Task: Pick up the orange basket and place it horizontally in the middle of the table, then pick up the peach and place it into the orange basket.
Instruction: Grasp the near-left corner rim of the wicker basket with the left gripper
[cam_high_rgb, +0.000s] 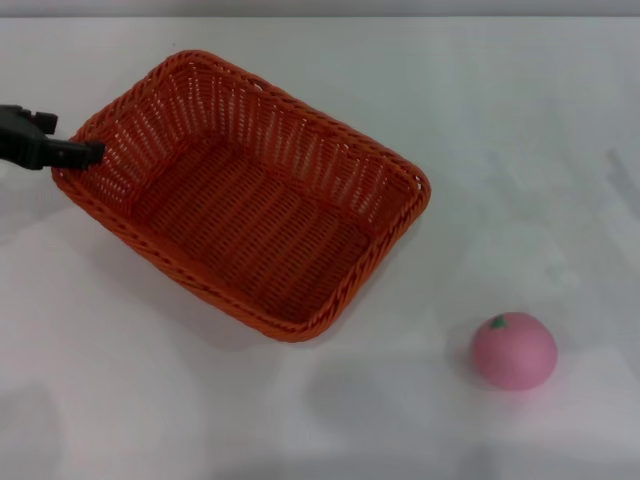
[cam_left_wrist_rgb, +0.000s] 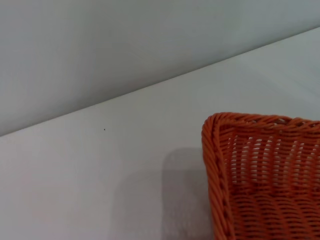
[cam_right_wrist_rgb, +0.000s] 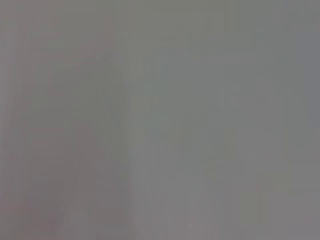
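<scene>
Left end effector (cam_high_rgb: 88, 153) at orange basket (cam_high_rgb: 250, 195) rim.

One orange basket (cam_high_rgb: 245, 195) lies on the white surface (cam_high_rgb: 520, 120), and it is the only basket. One peach (cam_high_rgb: 514, 349) sits on the same surface, the only fruit. One gripper (cam_high_rgb: 85, 153) shows, the left one, at the basket's left rim.

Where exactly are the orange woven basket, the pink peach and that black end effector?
orange woven basket (cam_high_rgb: 245, 215): head view, upper left.
pink round peach (cam_high_rgb: 514, 350): head view, lower right.
left black end effector (cam_high_rgb: 92, 152): head view, tip at basket's rim.
</scene>
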